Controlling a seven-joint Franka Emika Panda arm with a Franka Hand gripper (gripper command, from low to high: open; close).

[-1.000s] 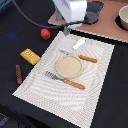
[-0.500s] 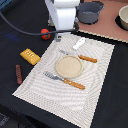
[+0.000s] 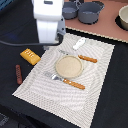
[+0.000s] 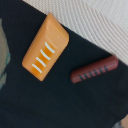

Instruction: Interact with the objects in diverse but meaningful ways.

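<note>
A yellow-orange ridged bread block (image 3: 30, 56) lies on the dark table just off the placemat's edge, on the exterior view's left. Close by is a thin dark-brown sausage (image 3: 18, 74). The wrist view shows both from above, the bread block (image 4: 45, 46) and the sausage (image 4: 95, 69), with part of a finger at the left edge. My gripper (image 3: 47, 48) hangs above the mat's corner beside the bread, and its fingers are too blurred to read. A white fish (image 3: 79, 43) lies at the mat's far edge. The tomato is hidden.
A striped placemat (image 3: 95, 75) carries a tan plate (image 3: 68, 66), an orange-handled fork (image 3: 65, 80) and a knife (image 3: 82, 57). Grey pots (image 3: 90, 11) stand on the pink surface behind, and a bowl (image 3: 124, 17) sits at the far right.
The arm has swung toward the exterior view's left and forward, from above the mat's far edge to beside the bread. It now covers the tomato.
</note>
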